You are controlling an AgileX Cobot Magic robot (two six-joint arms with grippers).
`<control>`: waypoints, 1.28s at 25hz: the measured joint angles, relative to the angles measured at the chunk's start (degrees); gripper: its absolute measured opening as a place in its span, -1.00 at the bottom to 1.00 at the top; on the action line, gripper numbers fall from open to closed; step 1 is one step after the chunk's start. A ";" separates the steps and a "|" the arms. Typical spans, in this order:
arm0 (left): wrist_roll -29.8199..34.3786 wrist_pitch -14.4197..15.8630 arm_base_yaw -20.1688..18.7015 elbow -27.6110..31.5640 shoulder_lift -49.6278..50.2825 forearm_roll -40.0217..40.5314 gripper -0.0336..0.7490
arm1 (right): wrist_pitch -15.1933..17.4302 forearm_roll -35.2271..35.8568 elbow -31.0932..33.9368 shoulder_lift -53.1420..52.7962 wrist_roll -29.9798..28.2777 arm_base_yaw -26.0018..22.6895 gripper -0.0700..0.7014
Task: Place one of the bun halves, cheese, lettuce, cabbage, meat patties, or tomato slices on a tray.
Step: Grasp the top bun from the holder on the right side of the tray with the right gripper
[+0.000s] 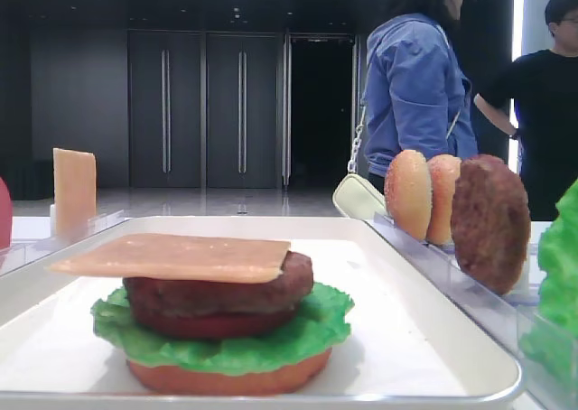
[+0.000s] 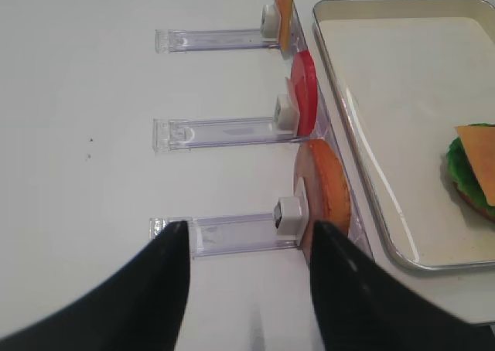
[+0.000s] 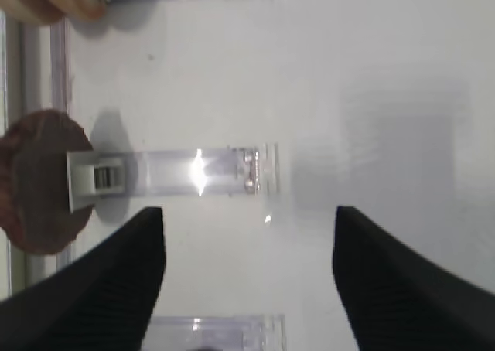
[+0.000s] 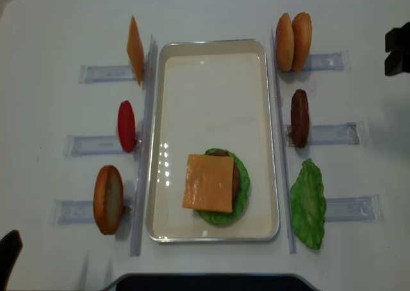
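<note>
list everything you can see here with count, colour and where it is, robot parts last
white rectangular tray: one, centre of the table
stacked burger on the tray: orange-brown bottom bun, green ruffled lettuce, dark red tomato slice, brown meat patty, pale-orange square cheese slice on top
spare cheese slice: one, pale orange, upright, left rack
spare tomato slice: one, red, left rack
orange-brown bun disc: one, left rack
domed sesame bun tops: two, golden-tan, right rack
spare meat patty: one, dark brown, right rack
spare lettuce leaf: one, green, right side
people: two, background
left gripper: black, open, near the bun disc
right gripper: black, open, near the spare patty
</note>
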 joint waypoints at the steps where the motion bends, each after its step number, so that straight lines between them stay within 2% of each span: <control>1: 0.00 0.00 0.00 0.00 0.00 0.00 0.08 | 0.18 0.00 -1.89 1.53 0.00 0.00 0.40; 13: 0.00 0.00 0.00 0.00 0.00 0.00 0.08 | 2.26 0.00 -18.70 17.82 1.93 0.00 0.40; 17: 0.00 0.00 0.00 0.00 0.00 0.00 0.08 | 2.90 -1.82 -23.80 22.35 4.43 1.11 0.40; 24: 0.00 0.00 0.00 0.00 0.00 0.00 0.08 | 5.19 -7.54 -31.19 27.69 10.69 7.06 0.40; 32: 0.00 0.00 0.00 0.00 0.00 0.00 0.08 | 5.08 -8.01 -31.99 28.52 17.93 15.55 0.40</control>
